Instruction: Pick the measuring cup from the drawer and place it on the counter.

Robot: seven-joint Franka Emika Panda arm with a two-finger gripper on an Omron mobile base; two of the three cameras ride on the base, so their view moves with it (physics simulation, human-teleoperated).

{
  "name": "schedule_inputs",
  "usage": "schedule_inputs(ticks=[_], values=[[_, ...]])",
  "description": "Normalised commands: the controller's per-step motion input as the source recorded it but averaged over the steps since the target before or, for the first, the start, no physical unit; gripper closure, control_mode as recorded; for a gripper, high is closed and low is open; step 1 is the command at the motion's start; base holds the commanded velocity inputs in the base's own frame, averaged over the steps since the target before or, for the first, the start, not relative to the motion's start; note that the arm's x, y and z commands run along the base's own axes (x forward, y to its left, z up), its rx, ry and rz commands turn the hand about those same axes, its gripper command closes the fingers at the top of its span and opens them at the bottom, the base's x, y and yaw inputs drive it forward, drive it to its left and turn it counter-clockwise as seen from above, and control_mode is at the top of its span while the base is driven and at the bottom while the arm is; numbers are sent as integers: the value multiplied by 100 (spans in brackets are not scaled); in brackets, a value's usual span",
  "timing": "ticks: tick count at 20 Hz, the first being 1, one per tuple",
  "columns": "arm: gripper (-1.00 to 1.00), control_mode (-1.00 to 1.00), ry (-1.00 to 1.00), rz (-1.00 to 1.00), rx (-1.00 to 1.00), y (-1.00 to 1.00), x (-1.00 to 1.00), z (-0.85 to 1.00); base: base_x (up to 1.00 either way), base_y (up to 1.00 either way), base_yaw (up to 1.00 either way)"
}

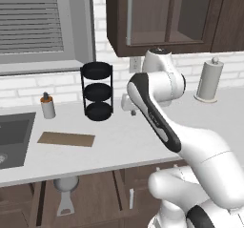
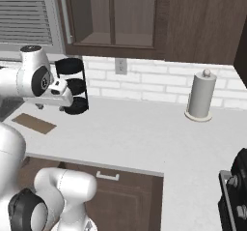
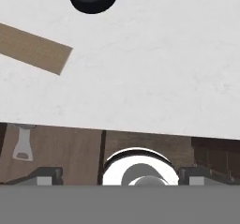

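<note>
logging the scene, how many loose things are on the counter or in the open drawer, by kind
measuring cup, in the drawer: 1
small bottle, on the counter: 1
thin brown board: 1
black three-tier rack: 1
paper towel holder: 1
total: 5

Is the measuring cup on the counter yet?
No, the measuring cup lies in the open drawer below the counter edge, handle toward the camera.
</note>
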Motion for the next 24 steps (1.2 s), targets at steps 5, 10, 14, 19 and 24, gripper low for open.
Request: schedule_inputs(ticks=[5,10,14,19,24], values=[[-100,-100,3,0,0,100,-16,-25,0,0,0],[-100,-100,8,0,0,96,-28,-56,0,0,0],[-100,-100,5,0,0,92,-38,-71,0,0,0],[-100,-100,1,0,0,80,-24,-50,0,0,0],[-100,-100,1,0,0,49,-1,-18,0,0,0]])
